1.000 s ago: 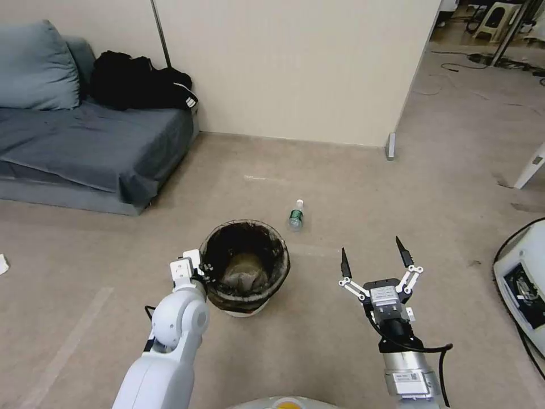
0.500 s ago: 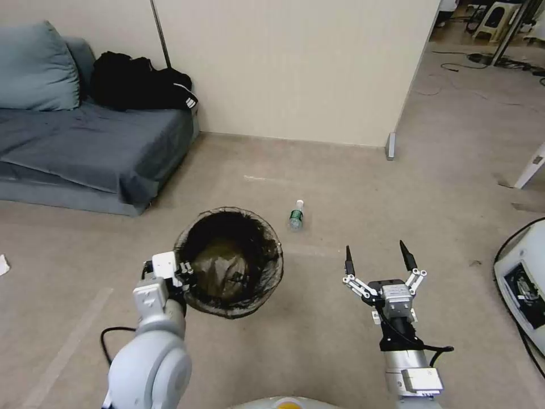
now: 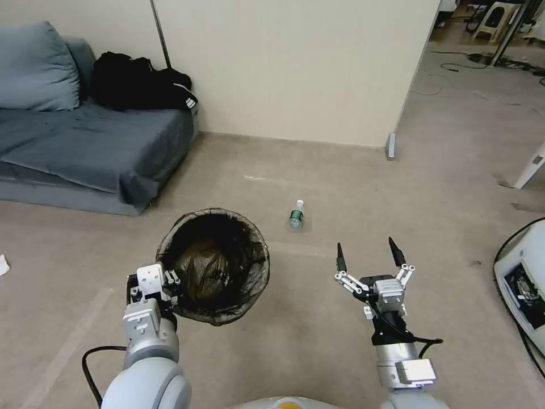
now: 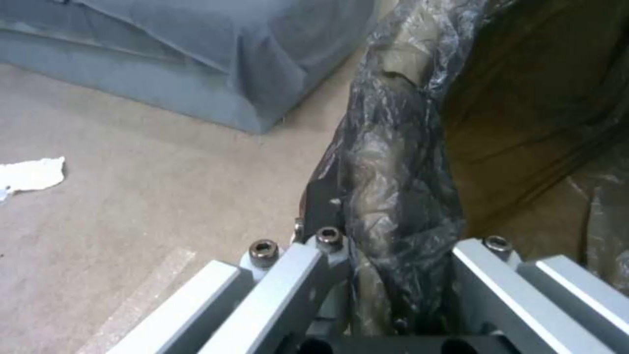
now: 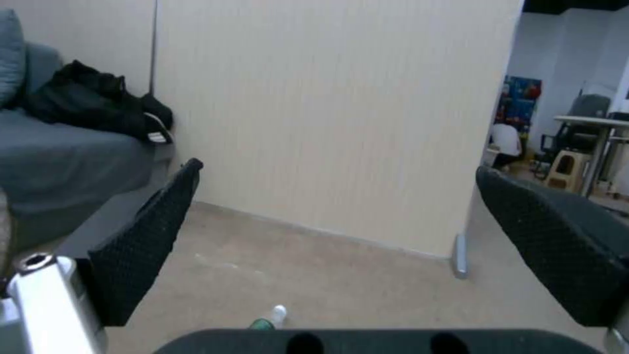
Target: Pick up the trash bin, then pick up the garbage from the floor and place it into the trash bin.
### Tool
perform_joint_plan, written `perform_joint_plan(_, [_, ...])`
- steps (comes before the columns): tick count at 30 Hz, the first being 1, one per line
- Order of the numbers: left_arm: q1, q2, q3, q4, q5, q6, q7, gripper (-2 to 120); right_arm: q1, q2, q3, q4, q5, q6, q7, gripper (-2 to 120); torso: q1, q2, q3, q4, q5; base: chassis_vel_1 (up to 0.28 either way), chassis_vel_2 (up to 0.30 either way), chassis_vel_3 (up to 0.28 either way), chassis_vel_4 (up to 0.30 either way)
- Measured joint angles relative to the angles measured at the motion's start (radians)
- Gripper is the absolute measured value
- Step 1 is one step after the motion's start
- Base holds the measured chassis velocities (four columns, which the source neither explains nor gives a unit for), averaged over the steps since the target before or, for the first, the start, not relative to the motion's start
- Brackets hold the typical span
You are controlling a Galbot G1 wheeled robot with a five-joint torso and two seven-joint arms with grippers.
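Trash bin (image 3: 213, 267) hangs off the floor (image 3: 318, 170) at the robot's left front, gripped at its near rim by the left tool (image 3: 170, 284). In the head view it is a round bucket whose mouth faces up toward the camera, lined with a dark brown-black translucent bag that folds over the rim and wrinkles down the outside; the inside reads as crumpled brownish film. In the left wrist view the left tool's grey fingers (image 4: 282, 275) are closed on a thick fold of that glossy bag (image 4: 393, 196) at the bin's edge, one finger outside the rim and one inside.

Garbage on the floor includes a small clear bottle (image 3: 296, 215) with a green label and white cap, lying on its side ahead of the robot, between the bin and the right tool and well apart from both. A crumpled white paper scrap (image 3: 3, 264) lies far to the left on the floor; it shows also in the left wrist view (image 4: 29, 174), near the sofa's base.

Right tool (image 3: 366, 257) hovers above the floor at the robot's right front, its two dark pointed fingers spread wide and holding nothing. In the right wrist view the bottle (image 5: 270, 318) lies low between those parted fingers, farther off.

A grey sofa (image 3: 85, 142) with a black bag (image 3: 136, 82) stands at the left by the beige wall (image 3: 295, 68).
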Motion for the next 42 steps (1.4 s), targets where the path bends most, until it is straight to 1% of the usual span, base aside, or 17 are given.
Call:
perform_joint_plan(6, [0.005, -0.004, 0.000, 0.006, 0.003, -0.008, -0.002, 0, 0.002, 0.000, 0.001, -0.005, 0.002, 0.002, -0.013, 100, 0.000, 0.000, 0.000, 0.0000, 0.0000, 0.000, 0.000, 0.000, 0.000])
perform_joint_plan(11, [0.005, -0.007, -0.004, 0.025, 0.017, -0.029, -0.004, 0, 0.003, 0.000, 0.001, -0.010, 0.001, 0.002, -0.017, 100, 0.000, 0.000, 0.000, 0.0000, 0.0000, -0.071, 0.064, 0.072, -0.063])
perform_joint_plan(26, [0.001, -0.017, -0.003, 0.038, 0.024, -0.042, -0.008, 0, 0.009, 0.000, 0.003, -0.019, -0.004, 0.002, -0.025, 100, 0.000, 0.000, 0.000, 0.0000, 0.0000, -0.168, 0.161, 0.156, -0.161])
perform_joint_plan(28, [0.001, -0.018, -0.003, 0.038, 0.025, -0.042, -0.008, 0, 0.015, 0.000, 0.005, -0.023, 0.006, 0.025, -0.059, 100, 0.000, 0.000, 0.000, 0.0001, 0.0001, -0.094, 0.115, 0.094, -0.088])
perform_joint_plan(36, [0.000, -0.020, -0.003, 0.038, 0.026, -0.042, -0.009, 0, 0.017, 0.000, 0.006, -0.026, 0.011, 0.037, -0.069, 100, 0.000, 0.000, 0.000, 0.0000, 0.0000, -0.022, 0.023, 0.028, -0.021])
perform_joint_plan(38, [-0.001, -0.022, -0.002, 0.039, 0.026, -0.042, -0.009, 0, 0.032, 0.000, 0.007, -0.036, 0.012, 0.071, -0.079, 100, 0.000, 0.000, 0.000, 0.0000, 0.0000, 0.000, 0.000, 0.000, 0.000])
perform_joint_plan(42, [-0.005, -0.023, -0.002, 0.039, 0.023, -0.041, -0.009, 0, 0.066, 0.000, 0.005, -0.048, 0.015, 0.073, -0.062, 100, 0.000, 0.000, 0.000, 0.0000, 0.0000, 0.000, 0.000, 0.000, 0.000])
